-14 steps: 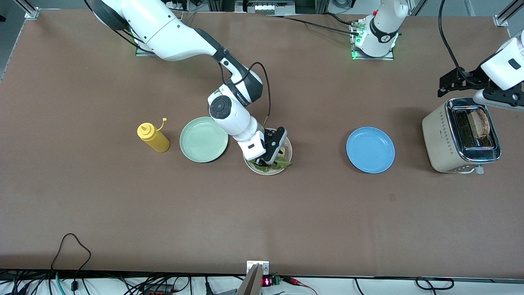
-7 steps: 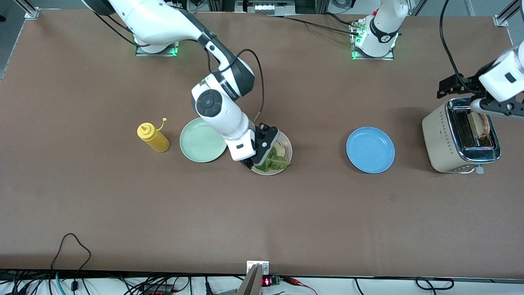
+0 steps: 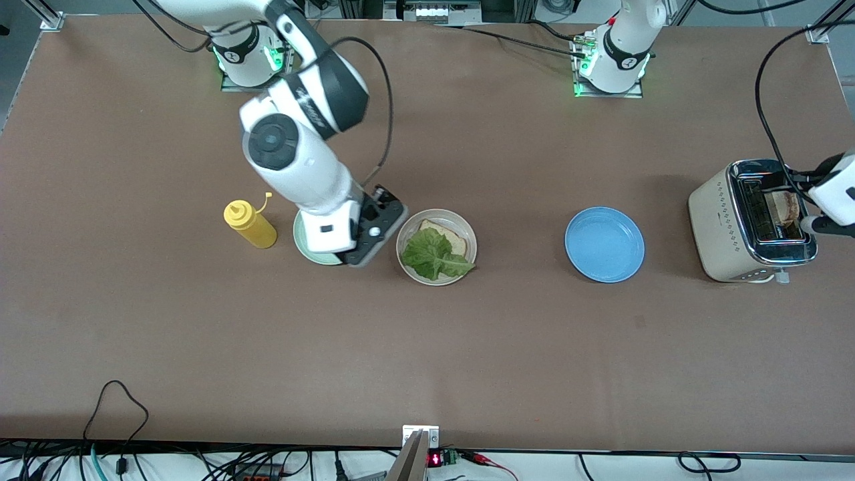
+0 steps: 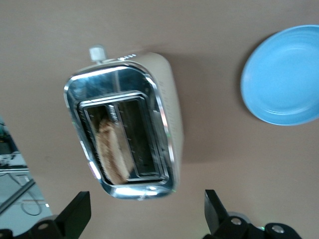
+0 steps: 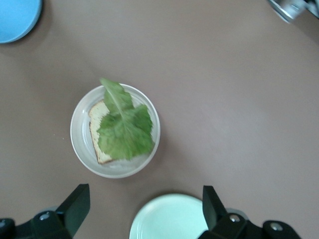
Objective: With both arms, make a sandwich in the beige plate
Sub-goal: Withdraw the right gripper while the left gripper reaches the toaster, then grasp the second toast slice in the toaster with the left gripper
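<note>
**Sandwich half built: base slice and lettuce down, top slice not yet out of the toaster**

Front view: the beige plate (image 3: 436, 220) sits mid-tabletop, between the mint-green plate (image 3: 308, 249) and the blue plate (image 3: 604, 244). On it lies one bread slice (image 3: 449, 236) with a lettuce leaf (image 3: 435, 255) spread over most of it. The right gripper (image 3: 369, 234) hangs over the green plate's edge, just beside the beige one, carrying nothing. A yellow squeeze bottle (image 3: 250, 224) stands toward the right arm's end. At the left arm's end, the toaster (image 3: 751, 220) holds a second slice (image 3: 785, 208), with the left gripper (image 3: 820, 207) above it.

Left wrist view: the left gripper's fingers (image 4: 76, 217) stand wide apart, empty, directly over the toaster's slot where the toast stands upright.

Right wrist view: the right gripper's fingers (image 5: 75, 205) are spread and empty; bread and lettuce rest on the beige plate below.

Judging from this, the bottom layers are done; what remains is lifting the toaster slice and laying it on the lettuce.
</note>
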Available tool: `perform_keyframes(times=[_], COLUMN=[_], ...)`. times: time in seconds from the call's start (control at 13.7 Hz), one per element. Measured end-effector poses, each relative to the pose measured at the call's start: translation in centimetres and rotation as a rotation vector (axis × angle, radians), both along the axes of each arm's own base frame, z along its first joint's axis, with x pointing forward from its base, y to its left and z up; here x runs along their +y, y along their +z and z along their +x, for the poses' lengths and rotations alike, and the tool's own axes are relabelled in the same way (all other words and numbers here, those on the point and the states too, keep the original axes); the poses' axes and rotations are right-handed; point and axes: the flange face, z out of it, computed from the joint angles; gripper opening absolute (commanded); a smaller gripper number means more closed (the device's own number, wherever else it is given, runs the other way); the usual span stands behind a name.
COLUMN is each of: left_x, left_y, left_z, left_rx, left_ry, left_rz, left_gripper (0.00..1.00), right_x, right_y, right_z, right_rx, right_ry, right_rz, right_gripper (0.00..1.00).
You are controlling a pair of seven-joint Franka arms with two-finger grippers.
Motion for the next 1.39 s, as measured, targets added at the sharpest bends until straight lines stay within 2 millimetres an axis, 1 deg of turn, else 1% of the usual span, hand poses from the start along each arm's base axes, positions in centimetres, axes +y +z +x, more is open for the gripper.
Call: perform_keyframes(times=[0.15, 0.29, 0.37, 0.44, 0.51, 0.58, 0.66, 0.73, 0.88, 0.95, 1.02, 1.24, 1.39], left_x=[2.0, 4.2, 5.0, 5.5, 5.6, 5.7, 5.7, 6.1, 7.0, 7.2, 7.3, 7.4, 7.6], left_y=[-2.1, -4.8, -6.1, -7.4, -8.4, -9.2, -9.7, -10.0, -10.5, -10.7, -10.9, -11.0, -10.8], left_z=[-0.1, -0.9, -1.6, -2.4, -3.3, -4.3, -5.1, -5.9, -7.0, -7.2, -7.3, -7.3, -7.1], left_rx=[-0.015, -0.042, -0.062, -0.08, -0.095, -0.099, -0.097, -0.095, -0.09, -0.089, -0.087, -0.094, -0.11], left_ry=[-0.01, -0.013, -0.015, -0.02, -0.023, -0.024, -0.022, -0.015, 0.002, 0.006, 0.006, 0.002, -0.001], left_rz=[0.019, 0.014, 0.011, 0.007, 0.003, 0.0, -0.001, -0.001, -0.003, -0.004, -0.005, 0.0, 0.006], left_gripper=[1.0, 0.99, 0.96, 0.9, 0.79, 0.73, 0.71, 0.66, 0.45, 0.34, 0.29, 0.09, 0.03], right_x=[-3.4, -6.9, -8.7, -10.5, -12.4, -14.2, -16.0, -17.7, -21.6, -23.3, -24.8, -28.5, -30.6], right_y=[2.1, 3.7, 4.4, 5.1, 5.7, 6.2, 6.7, 7.2, 8.3, 9.0, 9.8, 11.8, 12.6], right_z=[0.8, 1.6, 2.0, 2.3, 2.6, 2.8, 2.9, 3.0, 3.2, 3.2, 3.2, 2.5, 1.5], right_rx=[0.019, 0.038, 0.047, 0.057, 0.069, 0.086, 0.099, 0.108, 0.117, 0.114, 0.11, 0.089, 0.077], right_ry=[-0.086, -0.177, -0.226, -0.279, -0.323, -0.355, -0.384, -0.415, -0.509, -0.555, -0.589, -0.667, -0.702], right_rz=[-0.011, -0.031, -0.045, -0.055, -0.063, -0.072, -0.082, -0.093, -0.119, -0.128, -0.129, -0.139, -0.165], right_gripper=[1.0, 1.0, 1.0, 1.0, 1.0, 1.0, 1.0, 1.0, 1.0, 1.0, 1.0, 1.0, 1.0])
